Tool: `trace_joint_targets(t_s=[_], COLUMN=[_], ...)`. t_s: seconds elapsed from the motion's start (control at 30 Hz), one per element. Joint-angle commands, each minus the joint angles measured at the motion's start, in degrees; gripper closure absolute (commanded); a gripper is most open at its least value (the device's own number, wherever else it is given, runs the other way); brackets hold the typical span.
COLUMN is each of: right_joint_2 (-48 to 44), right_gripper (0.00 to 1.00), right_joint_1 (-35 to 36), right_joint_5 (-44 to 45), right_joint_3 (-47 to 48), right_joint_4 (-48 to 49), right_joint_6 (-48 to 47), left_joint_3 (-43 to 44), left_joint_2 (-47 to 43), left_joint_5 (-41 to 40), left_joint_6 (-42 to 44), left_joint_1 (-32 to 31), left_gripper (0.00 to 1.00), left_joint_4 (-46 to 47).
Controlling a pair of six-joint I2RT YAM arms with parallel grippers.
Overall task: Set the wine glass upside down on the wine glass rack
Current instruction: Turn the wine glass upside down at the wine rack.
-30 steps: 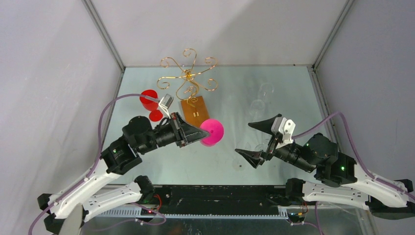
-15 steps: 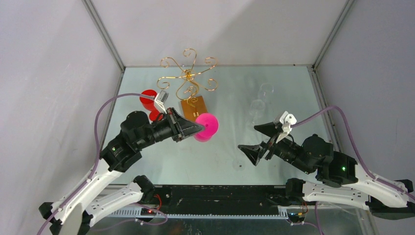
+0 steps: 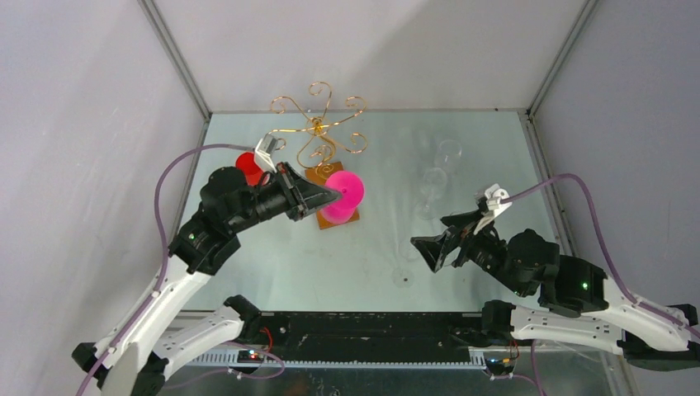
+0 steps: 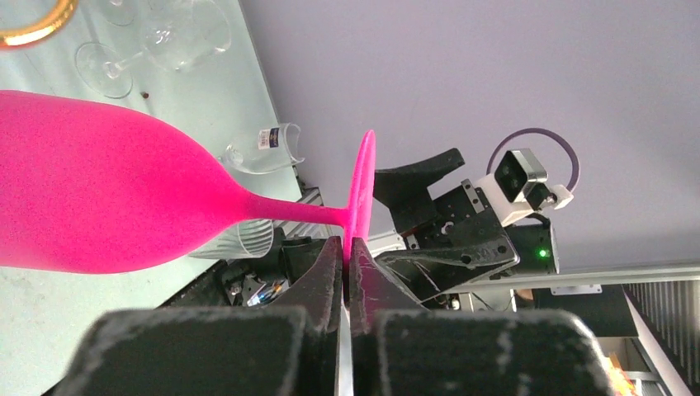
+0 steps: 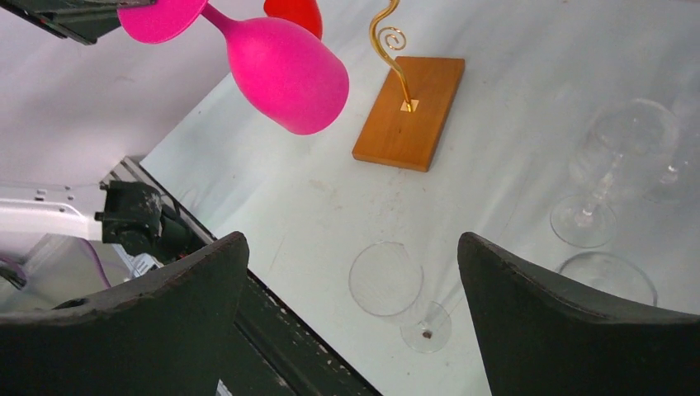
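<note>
While its fingers are pressed together on the thin foot of the pink wine glass [image 4: 99,206], the left gripper [image 4: 347,247] is seen carrying the glass off the table [image 3: 371,264]. The stem is held roughly upright, and the bowl is turned down below the fingers. From above, the bowl is seen over the wooden base [image 5: 410,111] of the wine glass rack [image 3: 316,126], below the gold scroll arms; no arm is touched. From the right wrist, the bowl is seen in the air just beside the base's near end. A red glass [image 3: 248,162] is noted behind the left gripper. The right gripper [image 3: 433,233] is held well apart to the right, jaws spread wide, with nothing between them. Clear glasses [image 5: 615,157] are noted on the table beyond it, one lying on its side.
</note>
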Motion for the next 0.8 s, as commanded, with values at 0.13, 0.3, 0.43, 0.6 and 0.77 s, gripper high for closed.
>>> trace_joint_targets(t_s=[0.13, 0.3, 0.43, 0.6, 0.77], right_joint_2=[-3.1, -4.7, -6.3, -8.0, -9.0], right_gripper=[0.01, 0.0, 0.0, 0.01, 0.01], right_joint_1=[0.3, 0.2, 0.3, 0.3, 0.2], right_joint_5=[6.1, 5.5, 5.9, 6.7, 8.9], right_joint_3=[0.1, 0.1, -1.5, -2.1, -2.1], right_joint_4=[-2.0, -2.6, -1.8, -1.2, -2.9], right_joint_6=[5.8, 6.1, 6.1, 6.9, 8.1], left_joint_3=[3.7, 3.9, 4.0, 4.6, 5.2], left_joint_2=[3.6, 4.9, 6.1, 7.0, 8.5], left_joint_5=[5.3, 6.2, 7.7, 8.5, 8.8], left_joint_6=[1.3, 0.1, -1.1, -3.1, -5.9], left_joint_1=[3.8, 6.2, 7.7, 8.9, 10.5], left_gripper=[1.0, 1.0, 1.0, 1.0, 1.0], left_joint_4=[3.7, 5.0, 6.6, 7.9, 9.8])
